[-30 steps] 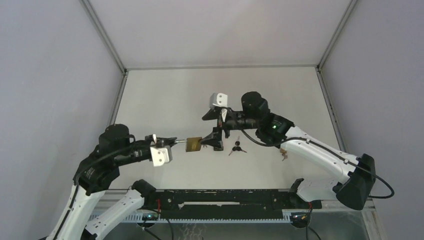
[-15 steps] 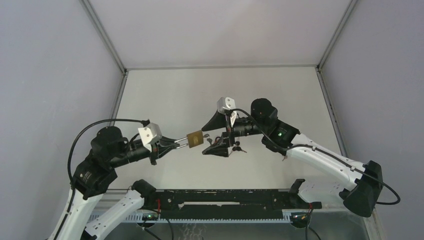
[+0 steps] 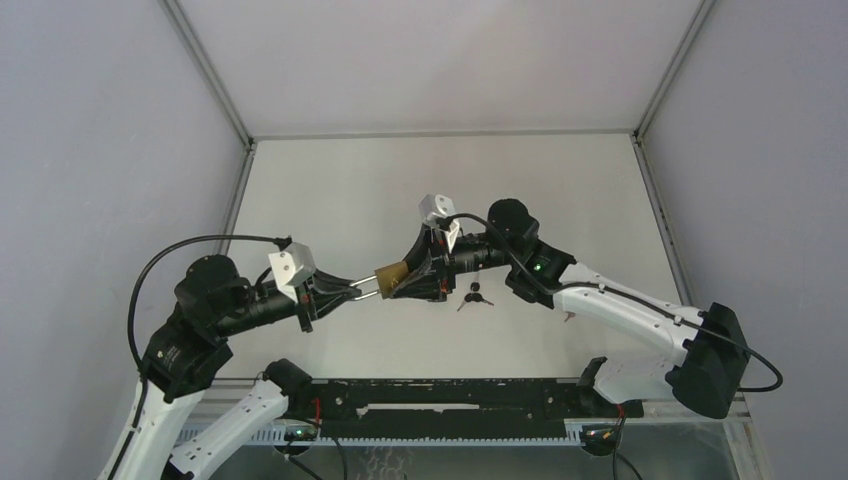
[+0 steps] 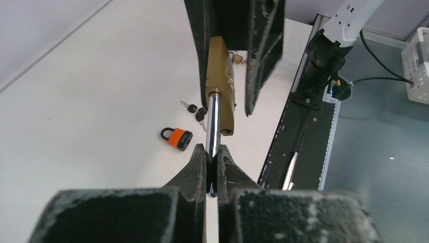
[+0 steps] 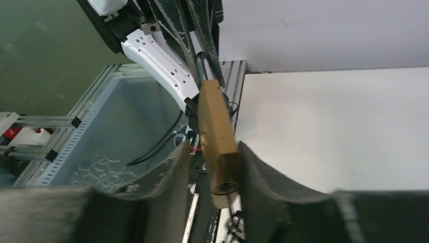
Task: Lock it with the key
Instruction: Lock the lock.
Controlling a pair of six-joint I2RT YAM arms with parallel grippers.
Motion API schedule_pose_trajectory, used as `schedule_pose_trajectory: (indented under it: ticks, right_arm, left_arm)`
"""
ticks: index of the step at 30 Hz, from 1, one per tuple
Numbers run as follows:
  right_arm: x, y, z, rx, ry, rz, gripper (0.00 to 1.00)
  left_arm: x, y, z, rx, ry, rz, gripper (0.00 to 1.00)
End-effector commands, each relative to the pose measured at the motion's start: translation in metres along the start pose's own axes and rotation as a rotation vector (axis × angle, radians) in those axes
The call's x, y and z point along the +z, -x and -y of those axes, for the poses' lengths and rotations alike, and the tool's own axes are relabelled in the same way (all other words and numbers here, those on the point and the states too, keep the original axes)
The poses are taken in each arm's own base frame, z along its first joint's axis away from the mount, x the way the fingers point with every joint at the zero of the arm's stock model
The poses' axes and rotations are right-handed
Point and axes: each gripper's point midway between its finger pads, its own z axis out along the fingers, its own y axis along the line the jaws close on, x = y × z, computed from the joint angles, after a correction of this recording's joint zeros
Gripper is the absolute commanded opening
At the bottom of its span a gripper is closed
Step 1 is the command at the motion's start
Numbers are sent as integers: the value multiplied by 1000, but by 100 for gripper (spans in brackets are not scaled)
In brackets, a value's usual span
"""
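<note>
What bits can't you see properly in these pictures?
- Keys: too small to count from the top camera; the padlock covers some in the left wrist view.
- Small orange lock: missing from the top view, probably under the right gripper.
- Shackle: its bend is pinched out of sight inside the left gripper, left wrist view.

Bright, even overhead light; weak shadows on the table [image 3: 330,200]; padlock shackle [image 4: 214,121] glints; wrist views blur at 6 o'clock.
</note>
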Motion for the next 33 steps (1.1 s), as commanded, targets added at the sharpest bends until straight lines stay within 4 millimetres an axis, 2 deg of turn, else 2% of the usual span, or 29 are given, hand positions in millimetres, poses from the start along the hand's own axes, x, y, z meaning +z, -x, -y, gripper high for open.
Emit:
schedule_pose_trajectory:
  ticks: [1, 4, 6, 10, 11, 12, 13, 14, 17, 19, 26, 29, 33]
  right_arm:
    - [5, 12, -11, -26, 75, 42, 37]
    - [6, 9, -11, -16, 80, 34, 19]
    - [6, 10, -11, -19, 78, 37, 0]
    - [2, 16, -8, -40, 54, 51, 0]
    - [-2, 20, -8, -49, 49, 59, 0]
    - [-6, 26, -10, -64, 45, 73, 0]
    - [-11, 32, -12, -80, 45, 85, 0]
    - [-16, 38, -14, -99, 43, 97, 0]
    - [-26, 51, -21, -150, 19, 124, 0]
    - [-30, 58, -25, -168, 10, 139, 0]
    - [-35, 67, -39, -189, 19, 162, 0]
    - [-35, 67, -41, -194, 24, 160, 0]
    - [-36, 67, -42, -197, 23, 160, 0]
  left_arm:
    - [-5, 47, 8, 71, -32, 171, 0]
    - [-5, 49, 11, 64, -42, 176, 0]
    - [-5, 49, 12, 46, -48, 177, 0]
    - [-2, 43, 15, -50, -57, 169, 1]
    - [-1, 41, 15, -74, -58, 164, 11]
    - [-2, 38, 16, -94, -60, 162, 35]
    - [-2, 36, 17, -109, -59, 162, 54]
    - [-2, 33, 17, -120, -53, 162, 66]
    - [-5, 31, 7, -116, 16, 187, 77]
    - [-5, 30, 1, -95, 48, 205, 79]
    - [-1, 33, 4, -131, 20, 274, 79]
    - [1, 35, 3, -138, 15, 293, 75]
    - [4, 38, 12, -134, -43, 306, 64]
